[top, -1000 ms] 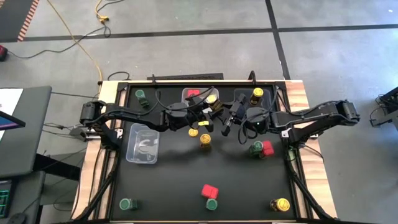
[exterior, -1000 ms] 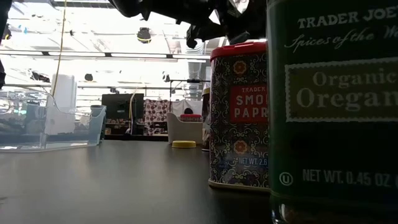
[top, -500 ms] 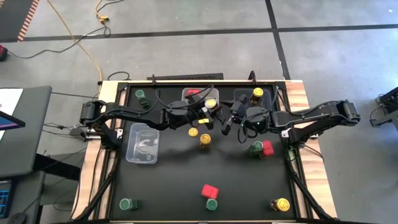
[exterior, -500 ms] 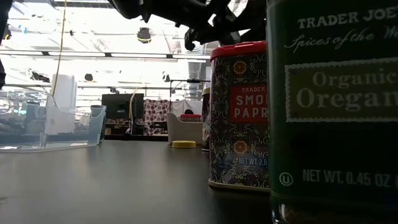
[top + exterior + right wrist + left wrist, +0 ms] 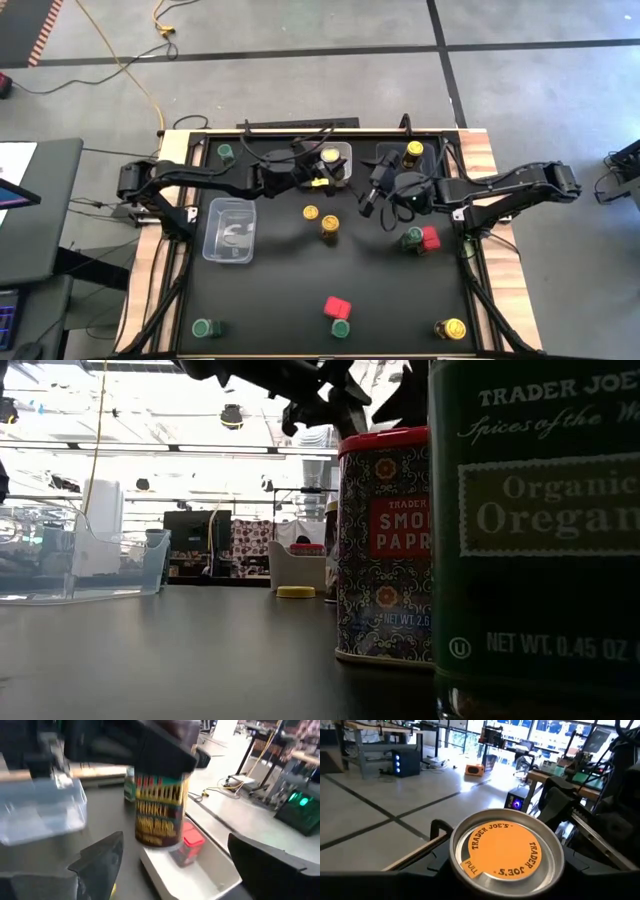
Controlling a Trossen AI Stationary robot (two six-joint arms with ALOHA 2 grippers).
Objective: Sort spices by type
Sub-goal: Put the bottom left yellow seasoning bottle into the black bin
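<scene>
My left gripper (image 5: pixel 322 170) reaches in from the table's left and is shut on a lidless spice jar (image 5: pixel 330 157). It holds the jar above a clear tray (image 5: pixel 200 875) at the far edge, where a red box (image 5: pixel 192 842) lies. The left wrist view looks down on the jar's orange-sealed top (image 5: pixel 506 850). My right gripper (image 5: pixel 368 195) stands open just right of the jar, its fingers (image 5: pixel 102 855) wide apart and touching nothing. Other spices stand scattered on the black table. My left gripper holds the jar by its upper part (image 5: pixel 161 782), just under the rim, and the gripper body hides the fingertips. The fingers come in level from the table's left. The jar hangs nearly upright below them, its labelled body (image 5: pixel 157 817) clear of the tray.
A second clear tray (image 5: pixel 228 230) lies at the left and a third (image 5: pixel 392 157) with a yellow jar (image 5: pixel 414 150) at the far right. A loose yellow lid (image 5: pixel 310 212), a yellow jar (image 5: pixel 330 225), a green jar (image 5: pixel 412 238) and a red box (image 5: pixel 430 238) stand mid-table. A red tin (image 5: pixel 385 545) and a green jar (image 5: pixel 540 540) stand near the front edge.
My left gripper has swung toward the table's far edge with the lidless jar, away from my right gripper, and now holds it over the far tray. My right gripper has opened and stayed in place.
</scene>
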